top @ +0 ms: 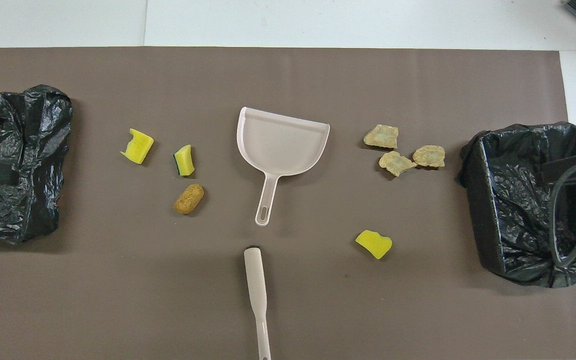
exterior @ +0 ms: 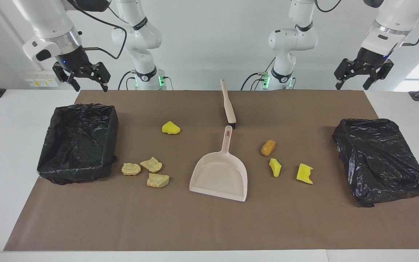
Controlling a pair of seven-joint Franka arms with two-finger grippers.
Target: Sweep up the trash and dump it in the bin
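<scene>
Several bits of trash lie on the brown mat. Three yellow sponge wedges (exterior: pixel 171 128) (exterior: pixel 275 167) (exterior: pixel 304 173), three tan lumps (exterior: pixel 131 169) (exterior: pixel 151 164) (exterior: pixel 158 180) and an orange-brown nugget (exterior: pixel 268 147) lie to either side of the beige dustpan (exterior: pixel 221 174). The beige brush (exterior: pixel 228 103) lies nearer to the robots, in line with the dustpan's handle. My right gripper (exterior: pixel 87 85) hangs open and empty, high over the open black-lined bin (exterior: pixel 51 153). My left gripper (exterior: pixel 353 85) hangs open and empty, high over the other bin.
A second bin wrapped in a crumpled black bag (exterior: pixel 380 160) stands at the left arm's end. In the overhead view the dustpan (top: pixel 280 147) has its mouth turned away from the robots. The brush (top: pixel 257 295) is there too. A black cable (top: pixel 575 215) loops over the lined bin (top: pixel 488 210).
</scene>
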